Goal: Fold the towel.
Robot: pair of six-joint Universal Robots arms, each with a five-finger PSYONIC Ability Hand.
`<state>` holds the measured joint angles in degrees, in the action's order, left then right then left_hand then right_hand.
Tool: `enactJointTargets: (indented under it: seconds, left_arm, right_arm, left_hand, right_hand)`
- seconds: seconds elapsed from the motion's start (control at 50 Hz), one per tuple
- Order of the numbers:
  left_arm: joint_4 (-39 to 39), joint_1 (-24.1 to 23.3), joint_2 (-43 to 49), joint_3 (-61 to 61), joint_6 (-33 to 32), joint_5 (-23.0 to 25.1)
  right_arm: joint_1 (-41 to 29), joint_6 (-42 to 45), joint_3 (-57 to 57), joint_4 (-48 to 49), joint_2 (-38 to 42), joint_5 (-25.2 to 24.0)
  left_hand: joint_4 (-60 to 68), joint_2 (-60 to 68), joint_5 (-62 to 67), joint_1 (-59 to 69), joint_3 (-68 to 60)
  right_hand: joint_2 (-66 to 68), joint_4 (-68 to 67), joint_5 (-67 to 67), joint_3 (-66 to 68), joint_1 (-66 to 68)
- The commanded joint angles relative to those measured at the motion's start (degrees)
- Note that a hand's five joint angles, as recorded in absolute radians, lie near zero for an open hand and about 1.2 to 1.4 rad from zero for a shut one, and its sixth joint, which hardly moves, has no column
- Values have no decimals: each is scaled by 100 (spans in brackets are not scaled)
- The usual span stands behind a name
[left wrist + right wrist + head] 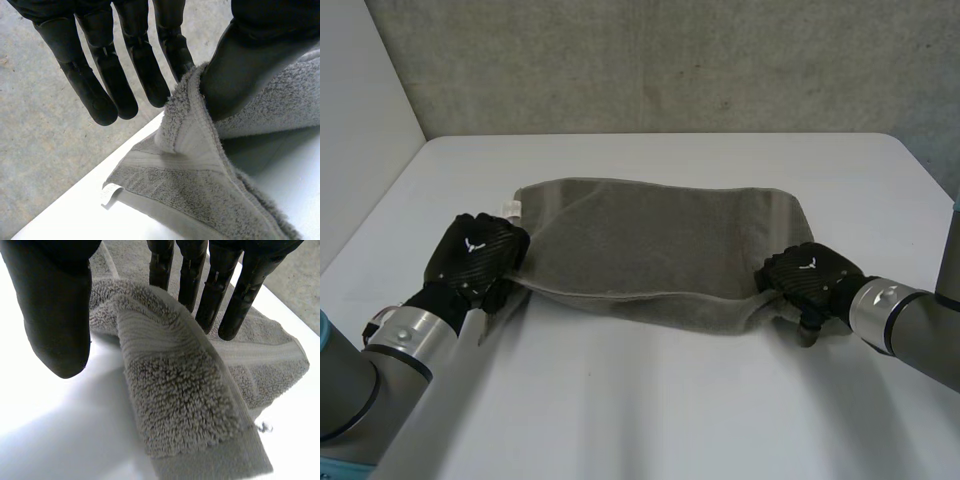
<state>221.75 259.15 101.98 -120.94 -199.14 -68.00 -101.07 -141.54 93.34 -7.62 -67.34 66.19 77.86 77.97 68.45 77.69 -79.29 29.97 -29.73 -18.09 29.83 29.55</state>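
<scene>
A grey towel (650, 250) lies across the middle of the white table (670, 410), its near edge lifted and folded partway over. My left hand (475, 255) is at the towel's near left corner. In the left wrist view the towel (200, 190) rises in a ridge, pinched between the thumb (240, 70) and the nearest of the straight fingers (172, 55). My right hand (810, 275) is at the near right corner. There the towel (185, 405) lies draped under straight fingers (220, 290), and the thumb (55, 325) stands apart from the cloth.
A small white label (110, 192) sticks out at the towel's far left corner (512, 208). A grey concrete wall (670, 60) stands behind the table. The table's left edge (75, 190) runs close beside the left hand.
</scene>
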Motion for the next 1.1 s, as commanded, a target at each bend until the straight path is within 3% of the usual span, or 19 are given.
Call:
enactJointTargets:
  seconds: [0.02,0.2,0.3,0.34,0.36,0.4,0.58,0.66,0.88,1.0,1.1]
  left_arm:
    - [26,22,120,9,7,-3]
    - [26,31,287,18,-11,-11]
    - [26,66,287,0,-11,-3]
    - [8,83,287,0,-11,-3]
    - [8,83,287,0,-11,-3]
    - [8,83,287,0,-20,-3]
    - [-44,75,217,27,-28,-3]
    - [-106,66,-89,0,-46,-3]
    - [-817,66,-1275,202,-11,-3]
    - [-1423,-40,-1769,807,15,-20]
    - [-1732,-57,-1324,1247,-11,-20]
  right_arm:
    - [158,21,158,119,-7,-62]
    - [342,-5,44,173,-42,-10]
    - [413,-14,0,120,-157,17]
    - [421,-14,-18,32,-139,8]
    - [421,-14,-18,32,-139,8]
    - [456,-14,-44,-47,-113,-1]
    - [606,-269,-114,-12,-456,-106]
    - [877,-505,-132,84,-1332,-255]
    - [1362,-726,-719,-204,-2599,-642]
    - [1371,-664,-1502,-1109,-2566,-713]
    - [1362,-402,-1731,-1452,-2075,-687]
  left_hand:
    - [214,203,155,231,-71]
    - [214,203,155,231,-71]
    - [214,203,155,231,-71]
    - [214,203,155,231,-71]
    - [214,203,155,231,-71]
    - [214,203,155,231,-71]
    - [214,203,155,231,-71]
    - [214,203,155,231,-71]
    - [214,203,155,231,-71]
    - [214,203,155,231,-71]
    - [214,203,155,231,-71]
  right_hand:
    - [-222,199,35,-209,-181]
    - [-155,131,-33,-141,-114]
    - [551,-575,-739,565,593]
    - [2358,-2382,-2546,2372,2399]
    - [2368,-2392,-2556,2382,2410]
    - [4976,-5000,-5164,4990,5018]
    - [5003,-5027,-5191,5017,5045]
    - [5003,-5027,-5191,5017,5045]
    - [5003,-5027,-5191,5017,5045]
    - [5003,-5027,-5191,5017,5045]
    - [5003,-5027,-5191,5017,5045]
